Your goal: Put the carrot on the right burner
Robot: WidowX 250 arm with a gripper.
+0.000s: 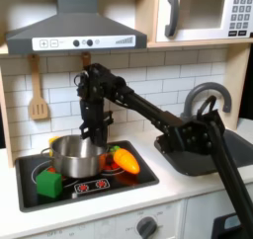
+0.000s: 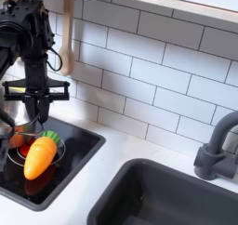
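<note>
On the white bench (image 1: 188,189) the black stove (image 1: 143,174) holds the carrot (image 2: 39,156) on its burner beside the pot (image 1: 75,156), the pincer (image 2: 37,103) above, nearly closed.

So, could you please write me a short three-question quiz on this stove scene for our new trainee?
1. True or false: the carrot lies on the stovetop, not in the gripper.
2. In the first exterior view, what sits to the left of the carrot? A) silver pot B) faucet C) microwave
3. What colour is the cube in front of the pot in the first exterior view?

Key: 1 true; 2 A; 3 green.
</note>
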